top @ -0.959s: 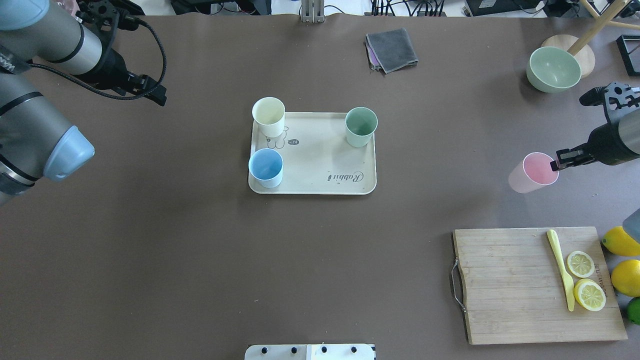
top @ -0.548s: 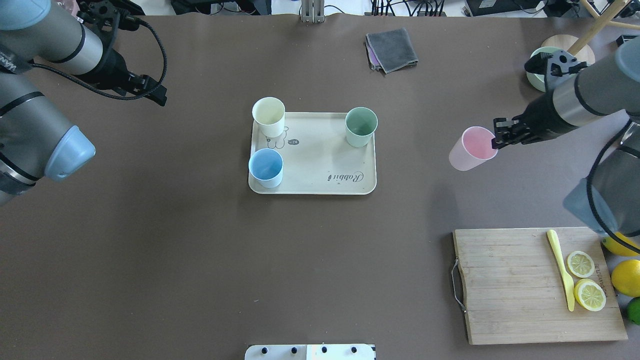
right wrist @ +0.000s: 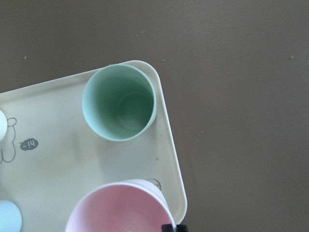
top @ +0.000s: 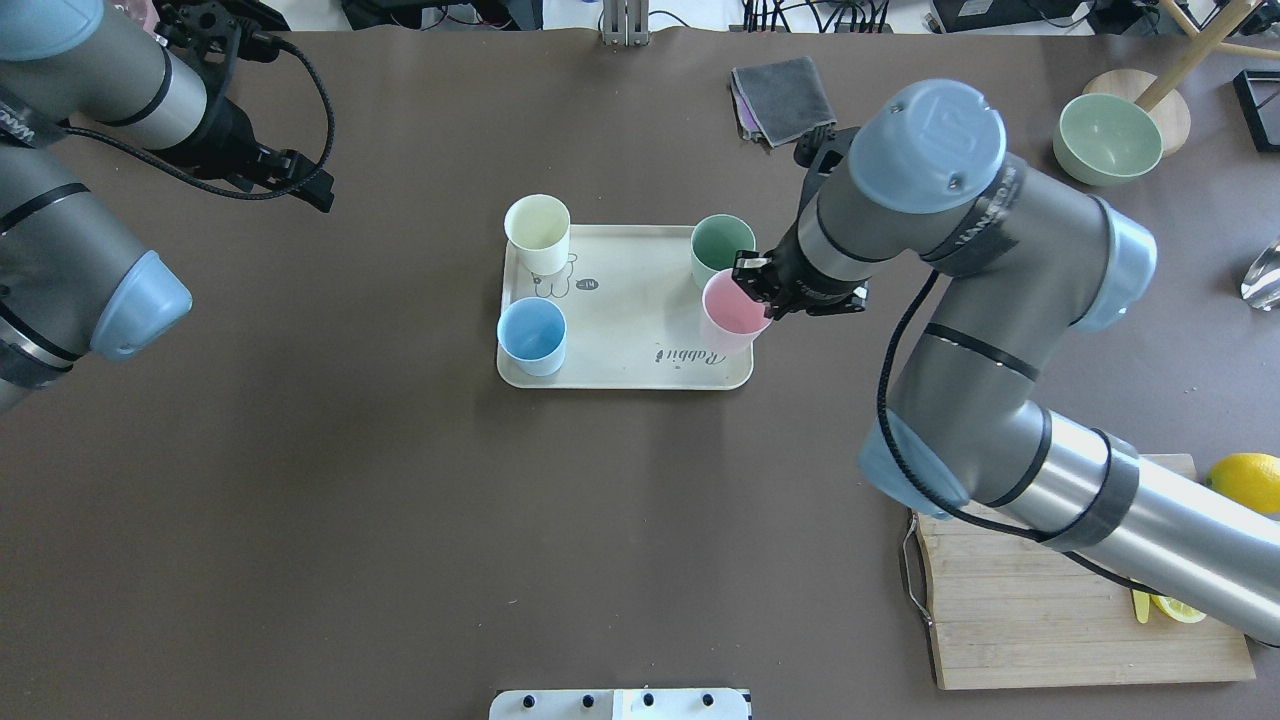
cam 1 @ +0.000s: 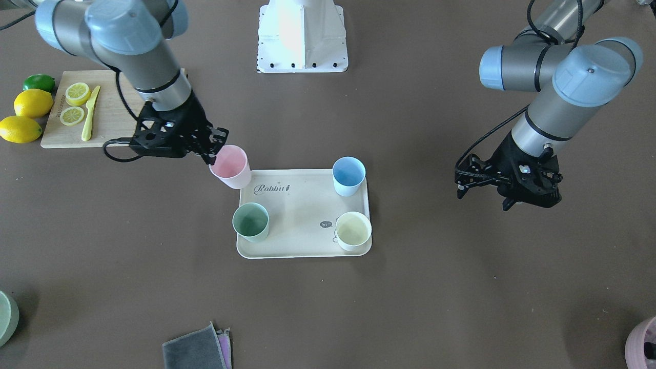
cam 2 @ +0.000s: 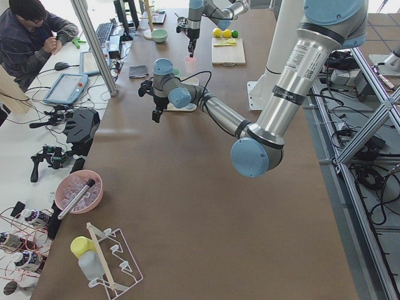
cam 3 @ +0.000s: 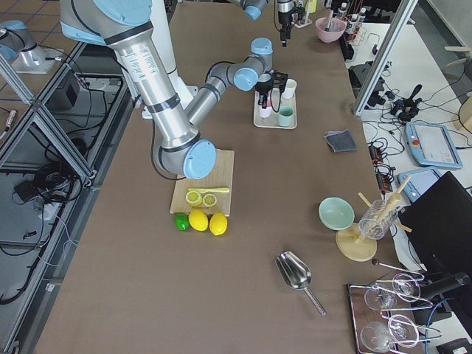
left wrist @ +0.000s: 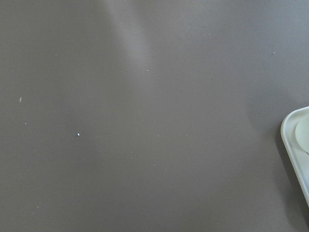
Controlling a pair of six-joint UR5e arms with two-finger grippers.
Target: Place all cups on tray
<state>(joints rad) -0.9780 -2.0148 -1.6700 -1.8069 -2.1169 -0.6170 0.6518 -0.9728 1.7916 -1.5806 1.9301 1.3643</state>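
The cream tray (top: 630, 320) lies mid-table, with the yellow cup (top: 537, 232), the blue cup (top: 531, 335) and the green cup (top: 718, 245) standing on it. My right gripper (top: 765, 290) is shut on the rim of the pink cup (top: 735, 310) and holds it over the tray's corner by the "Rabbit" script, beside the green cup. The front view shows the pink cup (cam 1: 230, 166) at that corner of the tray (cam 1: 302, 215). The right wrist view shows the pink cup (right wrist: 118, 208) and the green cup (right wrist: 119, 102). My left gripper (top: 300, 185) is open and empty, far left of the tray.
A wooden cutting board (top: 1000, 620) with lemon slices and a yellow knife lies near right, partly under my right arm. A green bowl (top: 1107, 137) stands far right, and a grey cloth (top: 782, 98) lies beyond the tray. Lemons (cam 1: 31, 102) lie beside the board.
My right arm has carried the pink cup leftward from the table's right side to over the tray's corner. The left arm and the three cups on the tray have not moved.
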